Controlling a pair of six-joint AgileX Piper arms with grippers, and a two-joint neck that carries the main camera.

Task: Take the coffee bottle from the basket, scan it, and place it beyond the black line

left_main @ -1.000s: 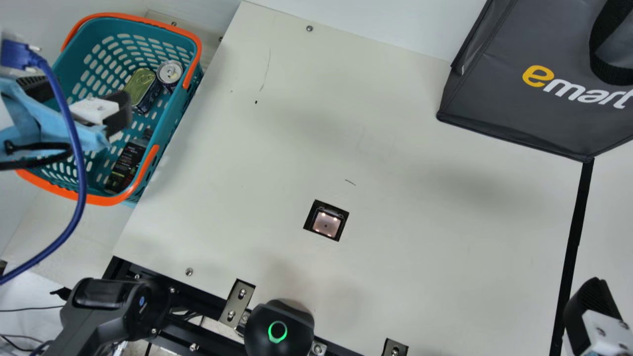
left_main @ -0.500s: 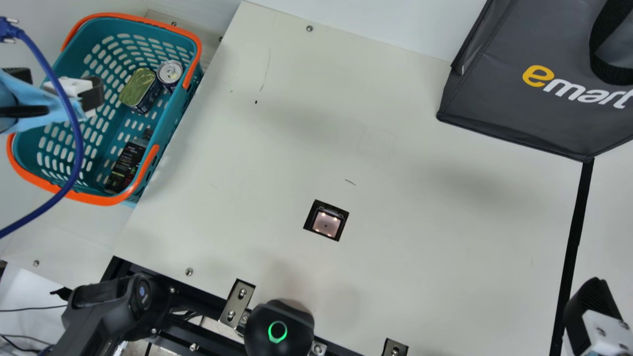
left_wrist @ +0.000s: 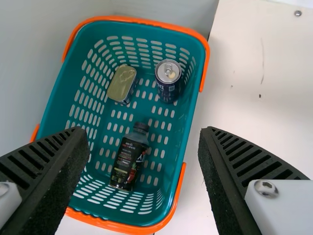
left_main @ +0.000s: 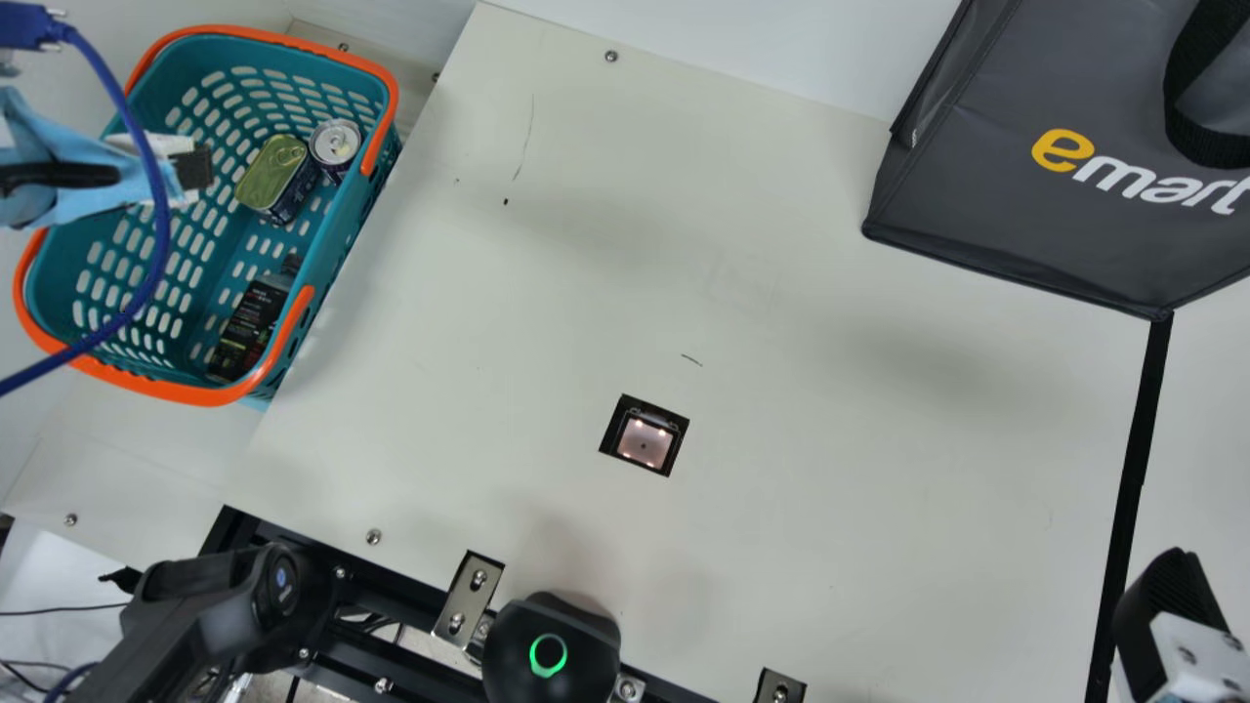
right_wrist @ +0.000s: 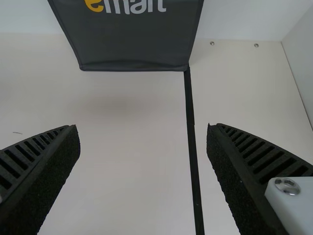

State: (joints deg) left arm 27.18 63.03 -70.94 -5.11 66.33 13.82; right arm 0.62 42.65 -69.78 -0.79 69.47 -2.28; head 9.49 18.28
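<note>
Pale walls (left_main: 781, 39) at the back, and before them the cream worktop (left_main: 830, 488). On it, one big dark bag (left_main: 977, 215), with the black line (left_main: 1133, 439) from its corner. Next to the worktop, a teal basket (left_main: 195, 394) with orange handles. Over this basket, the left pincer (left_main: 186, 171), released, well spread; near the line, the right pincer (left_main: 1172, 596), equally released. Inside the basket, the coffee bottle (left_wrist: 129, 159), lying down; also a flat tin (left_wrist: 122, 84) and, near it, a can (left_wrist: 168, 81).
</note>
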